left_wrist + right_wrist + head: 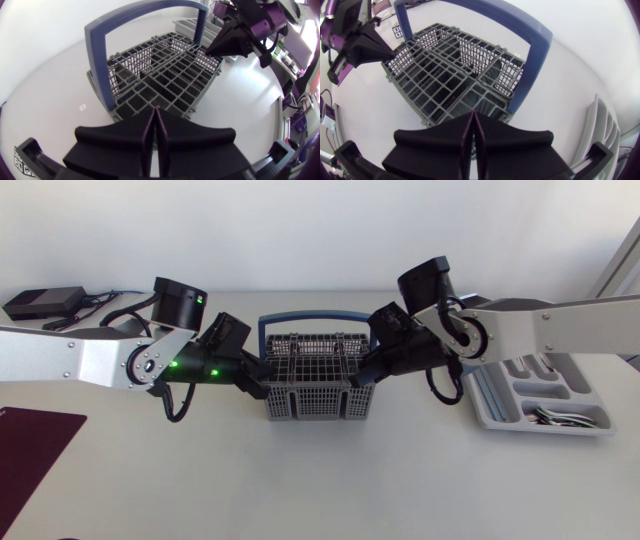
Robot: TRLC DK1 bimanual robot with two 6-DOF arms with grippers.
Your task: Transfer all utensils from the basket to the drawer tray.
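The grey wire basket (310, 375) with a blue handle (312, 318) stands mid-table, and I see no utensil in its compartments (165, 75) (445, 75). My left gripper (264, 387) (155, 111) sits at the basket's left wall with its fingers pressed together on the rim. At the opposite wall is my right gripper (364, 376) (472, 114), shut, with nothing visible between the fingers. Each wrist view shows the other gripper across the basket. The grey drawer tray (500, 395) lies to the right, with several utensils (565, 418) in its front compartment.
A black box (40, 302) with cables sits at the rear left. A dark red mat (30, 450) covers the front left corner. The tray's edge (600, 130) lies close beside my right arm.
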